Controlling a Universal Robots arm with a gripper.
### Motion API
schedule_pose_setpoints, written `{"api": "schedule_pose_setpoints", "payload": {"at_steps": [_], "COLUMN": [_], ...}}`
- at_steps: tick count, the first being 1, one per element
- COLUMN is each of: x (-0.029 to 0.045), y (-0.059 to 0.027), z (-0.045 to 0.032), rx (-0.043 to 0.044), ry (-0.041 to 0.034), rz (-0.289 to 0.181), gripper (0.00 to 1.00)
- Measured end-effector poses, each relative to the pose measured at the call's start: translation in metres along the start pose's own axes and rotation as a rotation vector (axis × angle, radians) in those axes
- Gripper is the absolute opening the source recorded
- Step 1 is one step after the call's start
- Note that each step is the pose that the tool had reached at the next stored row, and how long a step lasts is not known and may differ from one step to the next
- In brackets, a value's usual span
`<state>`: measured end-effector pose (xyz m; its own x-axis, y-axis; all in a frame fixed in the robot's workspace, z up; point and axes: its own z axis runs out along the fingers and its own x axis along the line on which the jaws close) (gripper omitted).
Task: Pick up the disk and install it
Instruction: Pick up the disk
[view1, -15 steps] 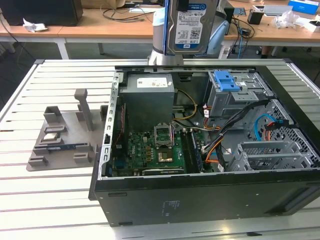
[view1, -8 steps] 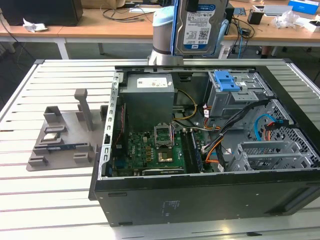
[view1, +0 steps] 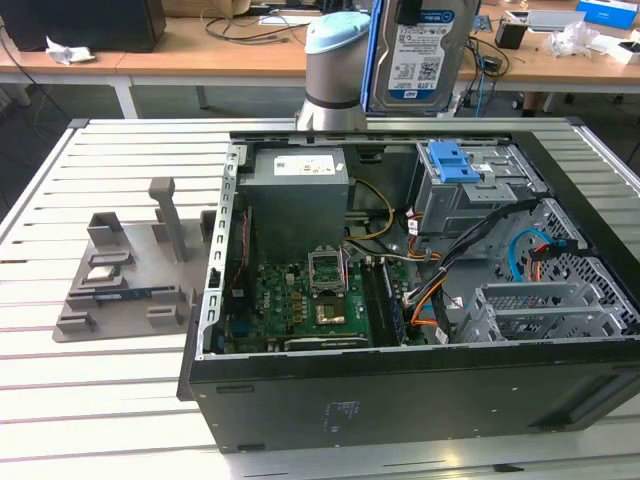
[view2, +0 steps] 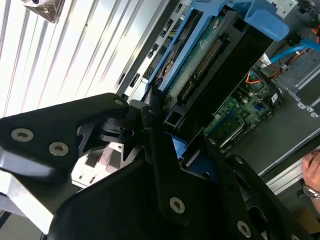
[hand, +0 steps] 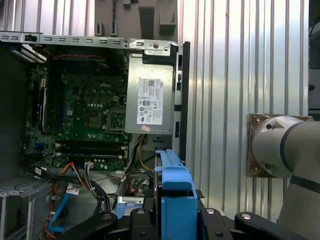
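The disk (view1: 422, 55) hangs upright above the far side of the open computer case (view1: 400, 400), its white-and-blue label facing the exterior view. The gripper (view2: 152, 112) is shut on it. In the second wrist view the black fingers (view2: 165, 150) clamp the blue carrier frame, and the disk's green circuit board (view2: 205, 60) runs away from them. In the first wrist view the disk's blue carrier edge (hand: 176, 195) stands over the case interior, with the gripper (hand: 175, 222) around it. Below the disk sits the grey drive cage with a blue latch plate (view1: 455, 160).
A big grey metal box with a white sticker (view1: 298, 200) and the green motherboard (view1: 310, 295) lie in the case, with cables (view1: 440, 290) beside them. A grey fixture (view1: 120, 275) sits on the slatted table at the exterior view's left. A person's hand (view2: 312, 172) shows near the case.
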<state>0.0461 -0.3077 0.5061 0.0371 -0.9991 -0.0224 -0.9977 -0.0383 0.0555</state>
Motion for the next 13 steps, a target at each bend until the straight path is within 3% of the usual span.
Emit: {"api": "schedule_pose_setpoints", "payload": {"at_steps": [10,13], "x": [0.0043,0.0077], "y": [-0.0448,-0.0496], "z": [-0.0017,-0.0020], "rx": [-0.0016,-0.0017], "ry": [-0.0001,-0.0001], "rz": [0.000,0.000], "gripper": [0.36,0.36]}}
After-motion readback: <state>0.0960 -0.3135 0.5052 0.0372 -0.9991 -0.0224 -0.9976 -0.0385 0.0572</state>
